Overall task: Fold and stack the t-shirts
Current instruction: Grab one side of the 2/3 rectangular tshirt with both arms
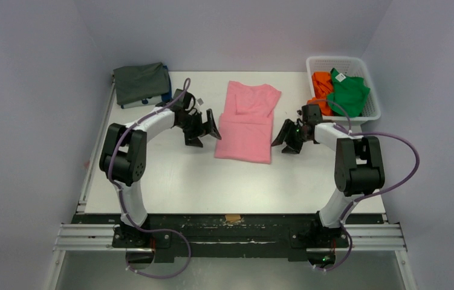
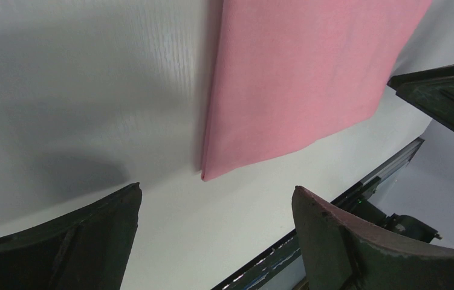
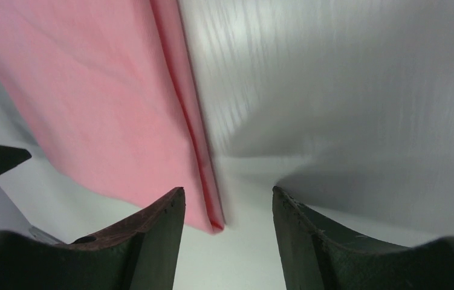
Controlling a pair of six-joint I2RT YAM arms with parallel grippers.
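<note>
Left wrist view showed the left gripper (image 2: pixel 215 190) gaping and empty just left of the pink t-shirt (image 2: pixel 297 78); the right gripper (image 3: pixel 227 193) stood parted, empty, just right of it. Folded flat on the table (image 1: pixel 170 181), the shirt looked light and limp, and its near corners seemed the best hold.

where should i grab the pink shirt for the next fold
Take the pink shirt by its two near corners, the left end effector coming in from the left edge and the right end effector from the right. It lies flat on the table with layered edges, so probably only a corner or edge gives something to pinch; both open end effectors flank it.
</note>
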